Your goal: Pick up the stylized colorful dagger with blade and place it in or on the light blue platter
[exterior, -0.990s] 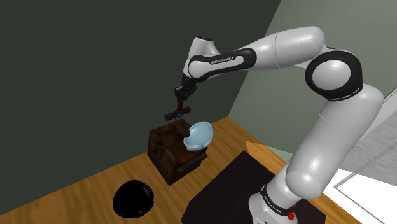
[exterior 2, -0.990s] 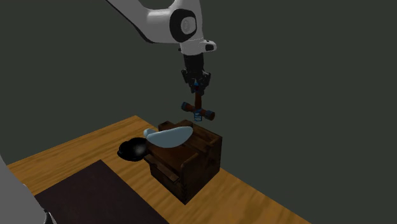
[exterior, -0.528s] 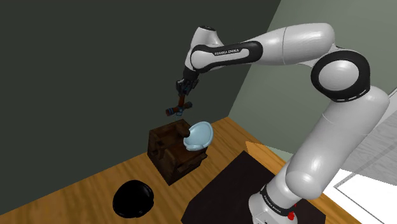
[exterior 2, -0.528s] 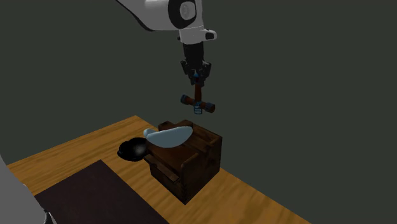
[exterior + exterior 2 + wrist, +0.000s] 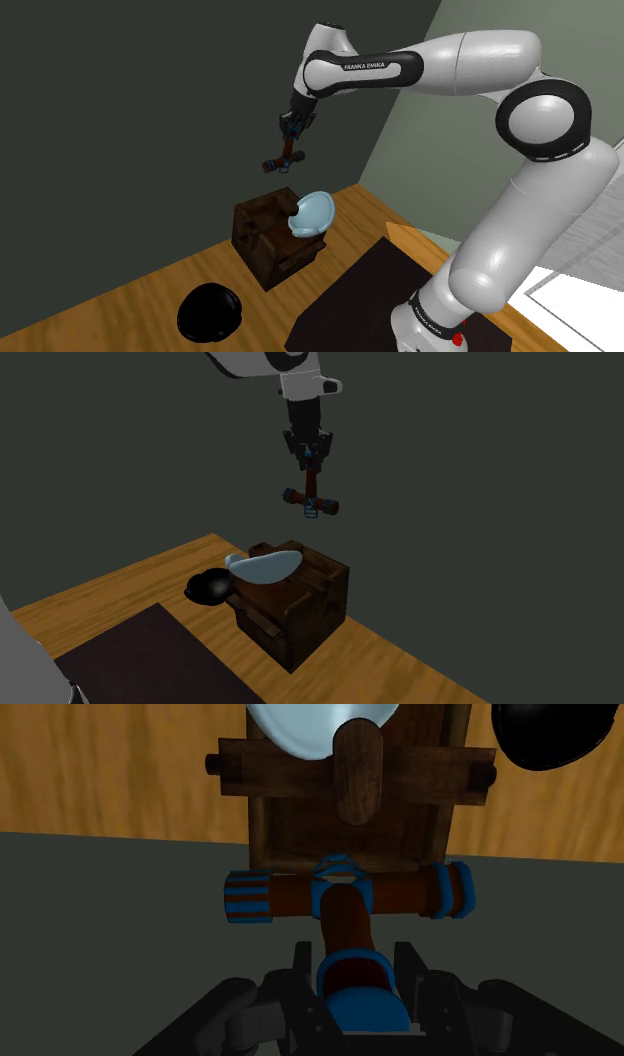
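Gripper (image 5: pixel 310 464), clamped on the colourful dagger (image 5: pixel 311 502), holds it high above the platter (image 5: pixel 262 564), apparently to clear its rim.

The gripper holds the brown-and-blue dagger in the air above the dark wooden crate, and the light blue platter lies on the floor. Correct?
No: the light blue platter rests on the dark wooden crate, not the floor, as the second exterior view shows. The gripper does hold the brown-and-blue dagger above the crate.
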Robot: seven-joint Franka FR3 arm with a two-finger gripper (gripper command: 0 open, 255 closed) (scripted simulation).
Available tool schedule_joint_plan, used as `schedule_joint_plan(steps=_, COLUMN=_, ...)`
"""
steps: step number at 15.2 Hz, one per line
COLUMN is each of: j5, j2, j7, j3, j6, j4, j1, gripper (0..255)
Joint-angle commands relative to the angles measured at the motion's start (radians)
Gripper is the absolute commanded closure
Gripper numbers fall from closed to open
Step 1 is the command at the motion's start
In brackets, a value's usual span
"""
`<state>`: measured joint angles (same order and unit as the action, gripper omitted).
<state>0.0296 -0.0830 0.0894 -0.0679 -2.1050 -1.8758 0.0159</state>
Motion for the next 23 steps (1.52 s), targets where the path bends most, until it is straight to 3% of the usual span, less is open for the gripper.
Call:
schedule_joint_plan(steps=1, j5=-0.001, j2=0.004, j7=0.0, j3=0.0, j6=0.027, j4=0.023, j1=0.0, gripper=255)
schedule_joint_plan(steps=2, j5=-0.001, j2=0.006, j7=-0.001, j3=0.0, j6=0.033, j4=0.028, j1=0.0, gripper=255)
schedule_joint_plan(steps=9, j5=-0.023, j2=0.281, j7=-0.039, j3=0.015, j6=0.068, j4=-0.212, j1=0.013, gripper=255)
schedule_joint_plan(steps=16, j5=-0.031, j2=0.567, j7=-0.078, j3=0.043, j6=0.172, j4=-0.394, j1=0.02, gripper=255)
schedule_joint_plan(steps=23, j5=-0.031, j2=0.561, j7=-0.077, j3=0.042, j6=0.077, j4=-0.483, j1=0.02, gripper=255)
